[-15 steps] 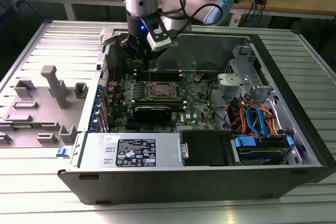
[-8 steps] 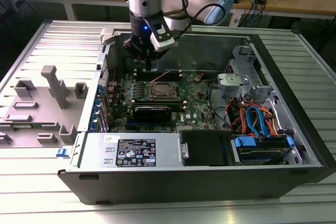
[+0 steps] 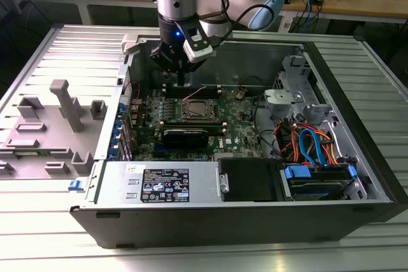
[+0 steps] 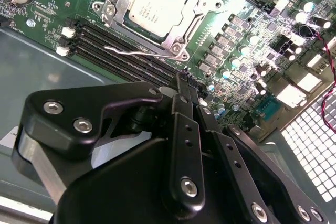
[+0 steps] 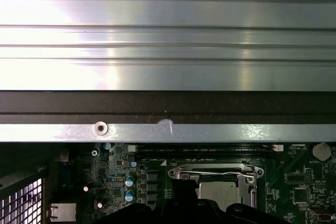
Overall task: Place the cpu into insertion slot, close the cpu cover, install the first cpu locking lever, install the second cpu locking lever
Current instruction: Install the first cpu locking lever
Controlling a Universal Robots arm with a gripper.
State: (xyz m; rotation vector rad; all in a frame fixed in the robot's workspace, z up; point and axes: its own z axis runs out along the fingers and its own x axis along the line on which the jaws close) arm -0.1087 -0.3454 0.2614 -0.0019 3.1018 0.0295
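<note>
The cpu [image 4: 156, 4] lies flat in the insertion slot [image 3: 213, 118] on the green motherboard, its silver-grey top facing up. The cpu cover [image 4: 175, 37] is down around it as a silvery frame. A thin wire locking lever [image 4: 137, 51] slants up from the socket edge nearest my gripper, and the first wrist view shows the same lever [image 5: 210, 171] beside the cpu [image 5: 224, 193]. My gripper [image 4: 185, 76] hangs just behind the socket, over the black memory slots [image 4: 118, 51], shut with nothing in it. In the exterior view my gripper [image 3: 181, 83] points straight down into the case.
The open computer case [image 3: 357, 132] encloses the board. A power supply [image 3: 166, 184] sits at the front and a drive bay with blue and orange cables [image 3: 312, 151] at the exterior view's right. A grey fixture [image 3: 64, 103] stands outside on the left. The case's metal wall [image 5: 168, 131] is close behind.
</note>
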